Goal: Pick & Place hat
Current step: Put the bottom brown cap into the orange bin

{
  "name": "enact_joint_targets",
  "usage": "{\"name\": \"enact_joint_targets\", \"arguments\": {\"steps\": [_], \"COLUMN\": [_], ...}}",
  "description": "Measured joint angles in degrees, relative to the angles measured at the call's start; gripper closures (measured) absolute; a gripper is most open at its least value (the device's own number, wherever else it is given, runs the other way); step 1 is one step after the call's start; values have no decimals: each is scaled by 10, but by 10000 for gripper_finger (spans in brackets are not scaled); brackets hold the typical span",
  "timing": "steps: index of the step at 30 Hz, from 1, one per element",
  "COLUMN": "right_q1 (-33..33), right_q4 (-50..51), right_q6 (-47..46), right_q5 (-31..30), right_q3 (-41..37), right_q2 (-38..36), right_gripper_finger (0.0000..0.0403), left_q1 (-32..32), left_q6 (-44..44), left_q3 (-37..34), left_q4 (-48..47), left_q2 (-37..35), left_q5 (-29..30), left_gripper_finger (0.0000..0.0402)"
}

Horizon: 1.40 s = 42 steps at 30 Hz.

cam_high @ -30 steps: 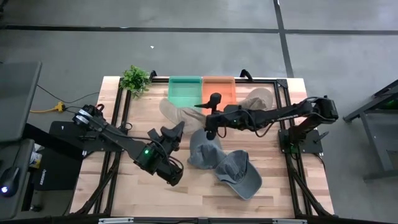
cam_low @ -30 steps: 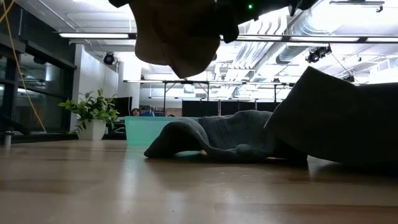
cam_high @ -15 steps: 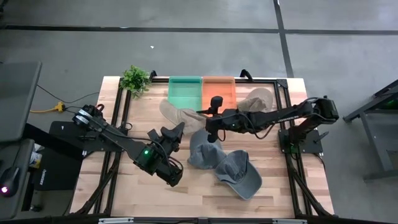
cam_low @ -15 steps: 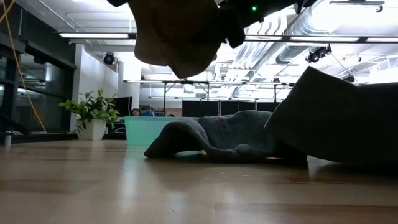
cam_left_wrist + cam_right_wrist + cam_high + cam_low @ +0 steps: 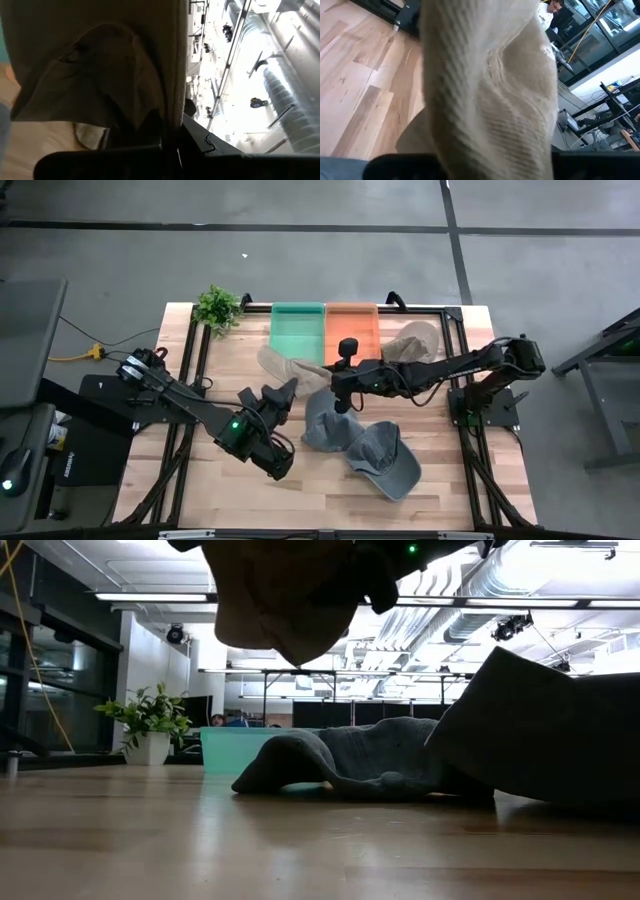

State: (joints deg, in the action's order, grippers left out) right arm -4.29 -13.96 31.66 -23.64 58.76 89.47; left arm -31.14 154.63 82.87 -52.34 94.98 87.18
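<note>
2 grippers, left gripper [image 5: 283, 391] and right gripper [image 5: 336, 392], both pinching the beige hat [image 5: 290, 366]; handover step; next, left likely releases.

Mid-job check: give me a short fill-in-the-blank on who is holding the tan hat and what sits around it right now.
1. The tan hat is held off the table by ____ grippers at once.
2. Just behind the hat, the teal bin stands beside an ____ bin.
3. At the table's far left corner stands a small potted ____.
4. The left gripper and right gripper both have their fingers ____ on the hat.

Missing words: both; orange; plant; shut
</note>
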Motion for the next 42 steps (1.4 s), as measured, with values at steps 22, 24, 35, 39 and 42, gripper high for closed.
{"name": "enact_joint_targets", "arguments": {"steps": [22, 24, 35, 39, 42], "right_q1": [21, 28, 79, 95, 106], "right_q4": [52, 64, 197, 264, 300], "right_q6": [-32, -31, -4, -4, -22], "right_q5": [2, -2, -14, -31, -34], "right_q3": [0, 0, 0, 0, 0], "right_q2": [-7, -19, -97, -109, -110], "right_gripper_finger": [403, 403, 403, 403, 402], "left_q1": [-9, -9, -8, -8, -8], "left_q6": [-75, -100, -117, -50, -26], "left_q3": [0, 0, 0, 0, 0], "left_q4": [-18, -18, -125, -225, -280], "left_q2": [-34, -44, -78, -78, -78], "left_q5": [-80, -110, -226, -252, -260], "left_gripper_finger": [128, 126, 126, 126, 126]}}
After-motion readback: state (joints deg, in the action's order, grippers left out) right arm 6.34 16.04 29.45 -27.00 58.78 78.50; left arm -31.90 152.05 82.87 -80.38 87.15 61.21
